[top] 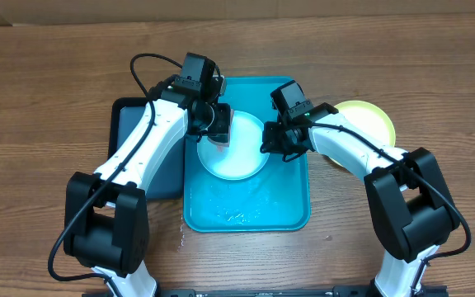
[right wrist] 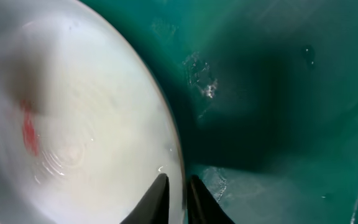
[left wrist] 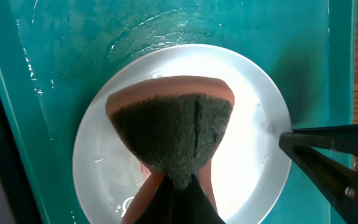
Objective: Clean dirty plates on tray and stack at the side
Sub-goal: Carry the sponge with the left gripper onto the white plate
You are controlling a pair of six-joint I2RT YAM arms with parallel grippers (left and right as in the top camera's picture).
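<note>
- Wooden table point(top: 48, 99) carries everything, with the two arms reaching in from the near edge.
- Turquoise tray point(top: 246, 210) sits at the centre; its near half is wet and glinting.
- Dark tray point(top: 166, 176) lies just beside it on the left, partly under the left arm.
- Pale blue plate point(top: 239, 158) lies flat in the far half of the turquoise tray.
- Yellow-green plate point(top: 371, 120) rests on the table right of the tray, partly hidden by the right arm.
- Left gripper point(left wrist: 179, 196) is closed tight on a sponge point(left wrist: 173, 127), orange with a dark scouring face, held over the blue plate.
- Right gripper point(right wrist: 178, 200) has its fingers close together astride the blue plate's right rim; I cannot tell whether they press it.
- Red smear point(right wrist: 28, 134) marks the plate's surface.
</note>
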